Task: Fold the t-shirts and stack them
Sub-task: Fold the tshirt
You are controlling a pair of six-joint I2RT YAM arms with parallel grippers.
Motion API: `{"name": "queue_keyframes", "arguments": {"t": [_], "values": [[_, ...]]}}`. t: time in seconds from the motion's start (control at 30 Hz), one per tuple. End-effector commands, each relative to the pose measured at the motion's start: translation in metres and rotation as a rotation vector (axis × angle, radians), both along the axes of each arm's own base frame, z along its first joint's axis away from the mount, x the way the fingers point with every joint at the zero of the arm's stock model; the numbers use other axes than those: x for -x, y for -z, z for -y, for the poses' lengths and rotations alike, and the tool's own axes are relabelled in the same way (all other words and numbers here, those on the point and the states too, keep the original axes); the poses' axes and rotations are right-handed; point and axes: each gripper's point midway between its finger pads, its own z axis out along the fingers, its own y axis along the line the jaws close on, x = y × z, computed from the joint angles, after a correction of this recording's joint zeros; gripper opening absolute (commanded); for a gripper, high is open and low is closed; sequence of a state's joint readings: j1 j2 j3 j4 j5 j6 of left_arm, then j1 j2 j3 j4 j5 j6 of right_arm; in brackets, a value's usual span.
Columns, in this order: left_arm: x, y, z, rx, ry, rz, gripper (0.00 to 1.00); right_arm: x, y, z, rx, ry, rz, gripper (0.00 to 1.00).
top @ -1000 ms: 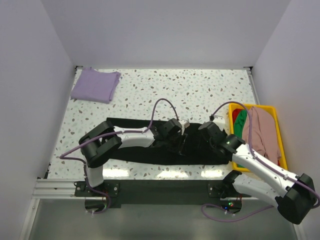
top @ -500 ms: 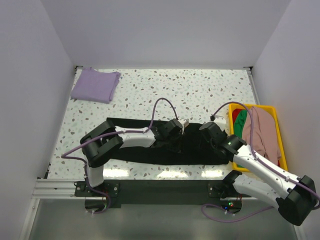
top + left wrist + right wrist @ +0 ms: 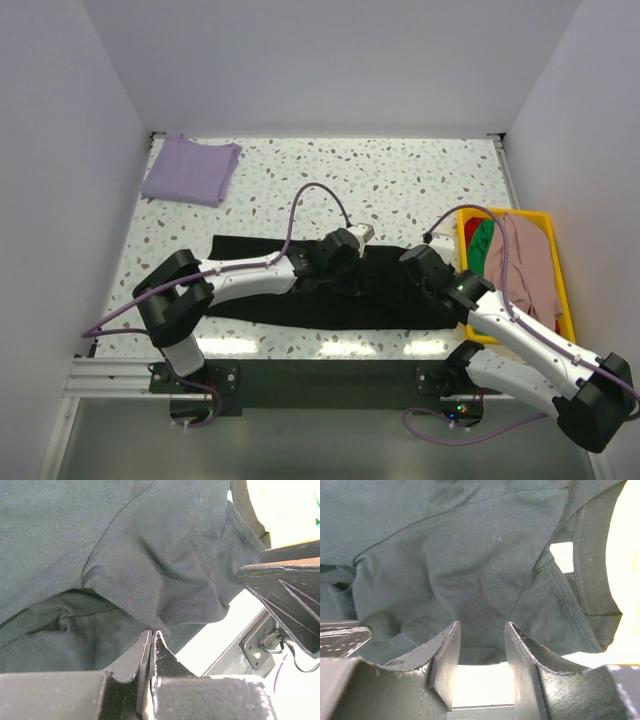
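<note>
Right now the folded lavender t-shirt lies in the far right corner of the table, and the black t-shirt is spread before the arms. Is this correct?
No. The top external view shows the folded lavender t-shirt in the far left corner of the table, not the right. The rest, about the black t-shirt, holds.

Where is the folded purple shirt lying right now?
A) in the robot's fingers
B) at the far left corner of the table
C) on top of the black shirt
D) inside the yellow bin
B: the purple shirt lies alone at the far left corner of the table, apart from the black shirt and the yellow bin.
</note>
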State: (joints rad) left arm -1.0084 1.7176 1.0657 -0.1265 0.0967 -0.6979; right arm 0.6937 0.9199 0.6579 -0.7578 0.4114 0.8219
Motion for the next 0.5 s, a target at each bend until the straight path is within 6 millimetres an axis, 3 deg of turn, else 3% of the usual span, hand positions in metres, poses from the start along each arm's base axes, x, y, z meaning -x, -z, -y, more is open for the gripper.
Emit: {"name": "queue_keyframes", "arguments": {"t": [0.0,0.27,0.37,0.47], "values": [[0.001,-0.006,-0.010,-0.005,-0.026,0.013,0.00,-0.004,-0.009,0.007,0.010,0.049,0.033,0.45],[0.012,0.013,-0.023,-0.031,-0.016,-0.023,0.00,-0.007,-0.010,0.011,0.047,0.066,0.033,0.50],[0.013,0.013,-0.024,-0.034,-0.005,-0.020,0.13,-0.014,-0.008,0.012,0.068,0.075,0.028,0.52],[0.009,0.005,-0.025,-0.030,-0.011,0.005,0.17,-0.025,-0.003,0.020,0.098,0.103,0.008,0.53]]}}
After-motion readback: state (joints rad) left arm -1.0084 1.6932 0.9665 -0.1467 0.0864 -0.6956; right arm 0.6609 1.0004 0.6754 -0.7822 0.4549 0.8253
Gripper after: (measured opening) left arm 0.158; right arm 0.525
